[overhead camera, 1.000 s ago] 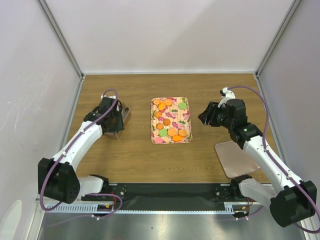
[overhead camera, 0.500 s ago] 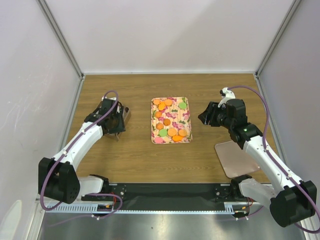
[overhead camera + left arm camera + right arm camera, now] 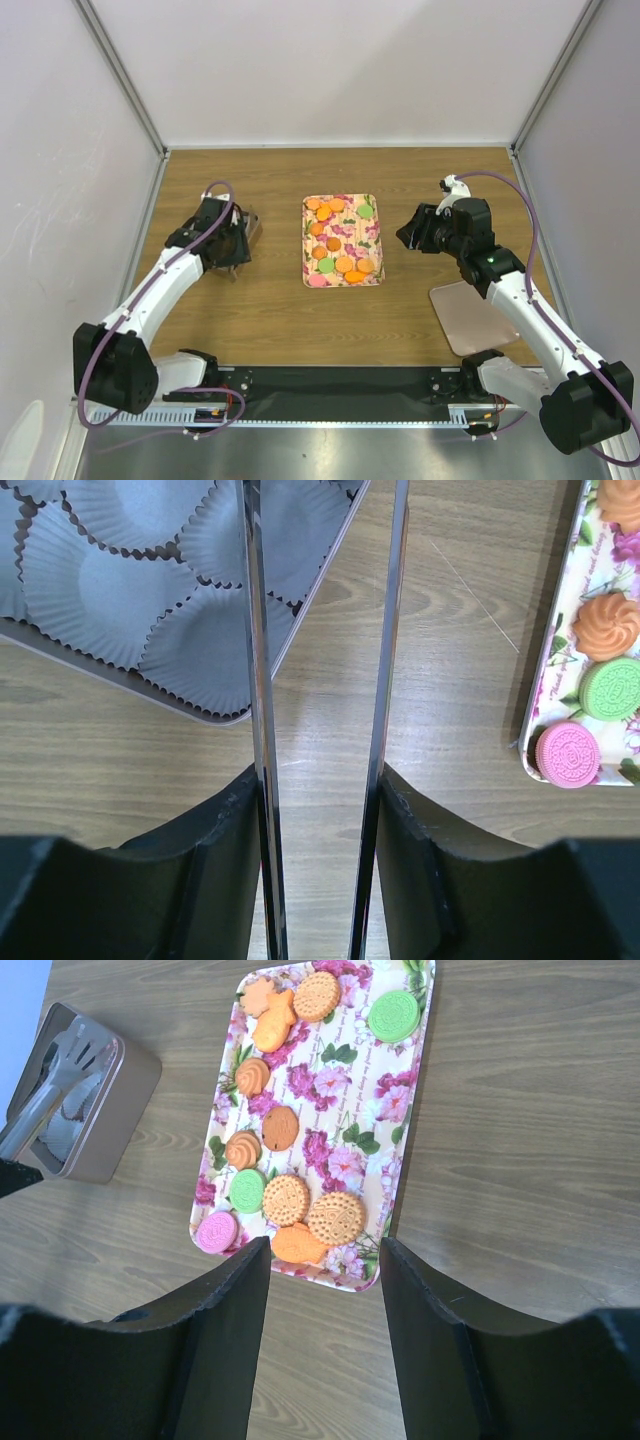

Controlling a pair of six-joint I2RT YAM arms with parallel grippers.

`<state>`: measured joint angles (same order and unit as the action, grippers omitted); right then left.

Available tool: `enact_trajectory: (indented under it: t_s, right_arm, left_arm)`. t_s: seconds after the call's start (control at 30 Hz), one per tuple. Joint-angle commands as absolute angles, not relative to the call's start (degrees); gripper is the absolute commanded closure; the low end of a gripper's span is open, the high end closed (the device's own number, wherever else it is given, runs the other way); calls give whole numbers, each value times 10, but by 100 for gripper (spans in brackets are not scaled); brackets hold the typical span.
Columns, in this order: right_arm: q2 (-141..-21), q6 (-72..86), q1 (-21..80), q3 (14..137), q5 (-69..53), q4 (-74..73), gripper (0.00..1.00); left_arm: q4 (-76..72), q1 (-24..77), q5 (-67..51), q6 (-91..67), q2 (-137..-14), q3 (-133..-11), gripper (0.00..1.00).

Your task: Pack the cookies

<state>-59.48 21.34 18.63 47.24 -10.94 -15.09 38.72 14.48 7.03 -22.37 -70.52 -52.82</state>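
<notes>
Several cookies [image 3: 340,262], orange, green and pink, lie on a floral tray [image 3: 346,228] at the table's middle; they also show in the right wrist view [image 3: 287,1198]. My left gripper [image 3: 232,250] is shut on metal tongs [image 3: 255,630], whose blades reach forward over the corner of a tin [image 3: 215,718] lined with white paper cups [image 3: 110,570]. A pink cookie [image 3: 568,754] and a green cookie [image 3: 611,687] sit at the tray's near end, to the right of the tongs. My right gripper [image 3: 408,235] is open and empty, hovering right of the tray [image 3: 400,1090].
The tin [image 3: 252,227] stands left of the tray, partly under my left wrist. A flat pinkish lid [image 3: 475,318] lies at the front right, under my right arm. Grey walls enclose the table on three sides.
My left gripper with the tongs has shifted slightly beside the tin. The right arm and the cookies have not moved.
</notes>
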Motion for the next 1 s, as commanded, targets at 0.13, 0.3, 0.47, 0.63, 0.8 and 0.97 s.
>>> enact_trajectory:
  t_s: [0.13,0.3,0.47,0.63,0.8,0.97]
  right_arm:
    - [-595,212,189,479,-106,-131,46]
    - [-598,211,189,478,-104,-132,47]
    - [-597,210,189,478,-100,-133,47]
    - [-593,210,189,478,-98,-134,47]
    - [-592,209,189,478,-99,-134,46]
    - [-591,209,189,478,-98,-134,46]
  left_arm:
    - [416,144,64,-205,-647,-591,52]
    - [440,213,92,-220,-642,-634,52]
    - [446,335,136,-252,-687,-678,52]
    - [437,413,160,-266,-755,-693,51]
    - [418,432,170,-269,-829,-707,51]
    - [414,430,180,-255,-885,-730,50]
